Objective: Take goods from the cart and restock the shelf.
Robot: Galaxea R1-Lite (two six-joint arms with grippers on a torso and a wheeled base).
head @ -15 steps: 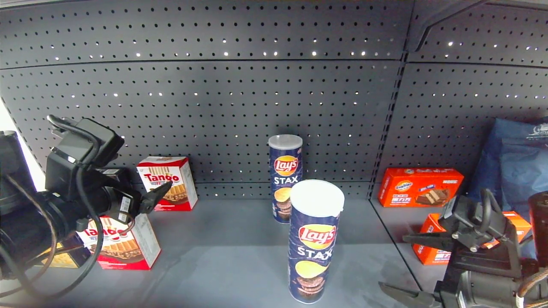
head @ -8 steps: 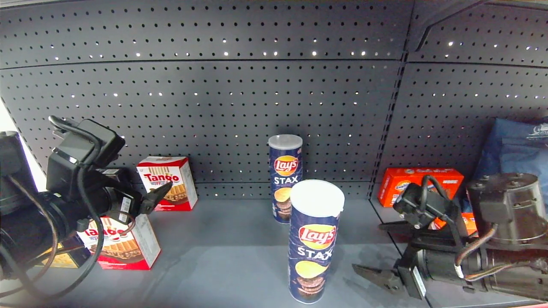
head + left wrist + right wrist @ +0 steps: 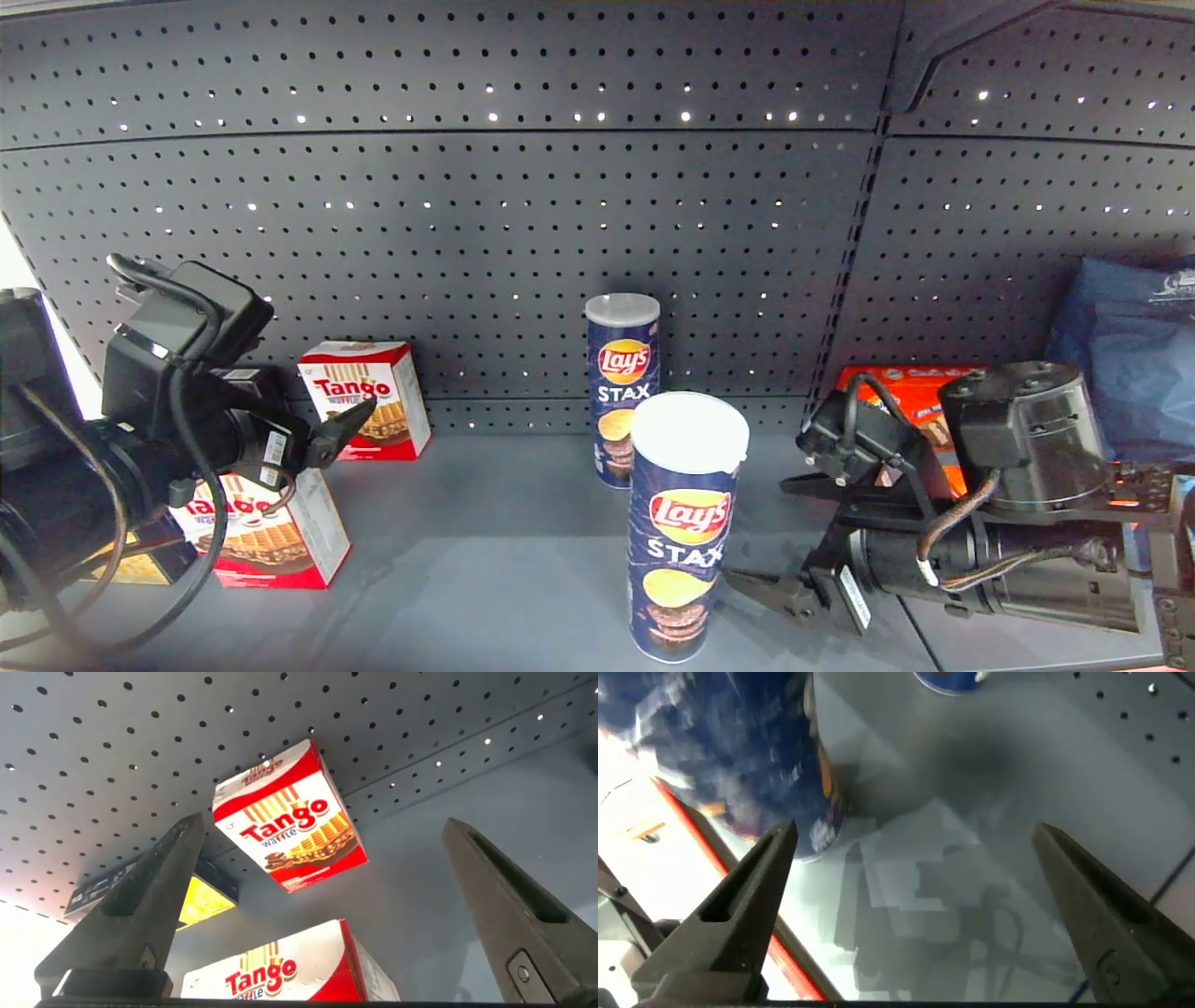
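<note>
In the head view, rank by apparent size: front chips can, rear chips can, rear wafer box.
1. Front chips can: largest, though nearest the camera.
2. Rear chips can and rear wafer box: too alike to rank; the can looks taller, the box wider.

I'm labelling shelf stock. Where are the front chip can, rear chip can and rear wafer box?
front chip can (image 3: 688, 546), head view, side label
rear chip can (image 3: 621, 371), head view, side label
rear wafer box (image 3: 341, 385), head view, front face

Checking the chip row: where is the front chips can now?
In the head view the front chips can stands upright on the shelf, in front of the rear chips can, the open right gripper just to its right.
</note>
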